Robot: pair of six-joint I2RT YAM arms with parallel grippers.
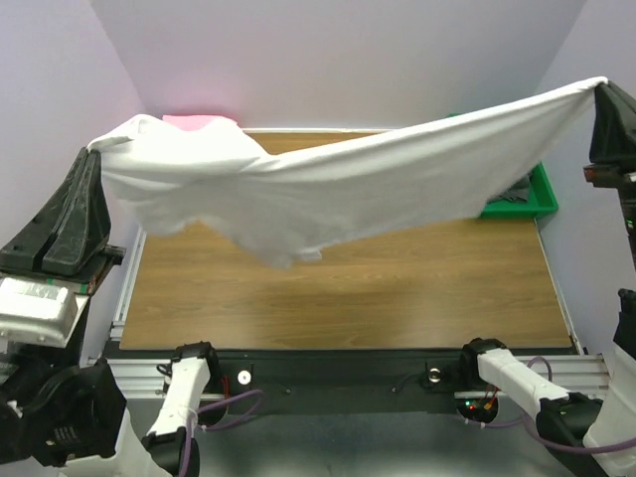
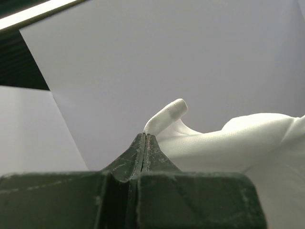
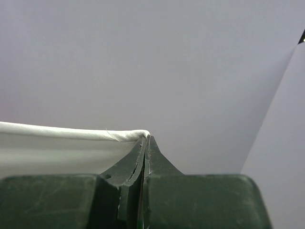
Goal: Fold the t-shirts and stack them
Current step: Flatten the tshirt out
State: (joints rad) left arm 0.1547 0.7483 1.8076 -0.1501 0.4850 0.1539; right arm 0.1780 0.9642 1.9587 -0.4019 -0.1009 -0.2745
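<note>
We find the white t-shirt hanging above the worktop, pinched at far left by the left claw and far right by the right claw; we advise lowering both evenly, taut, to land it flat.

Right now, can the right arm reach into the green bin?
Probably not yet. The right gripper is shut on a corner of the white t-shirt, holding it stretched in the air. The green bin sits just below that arm, so it looks near enough once the gripper lets go.
</note>
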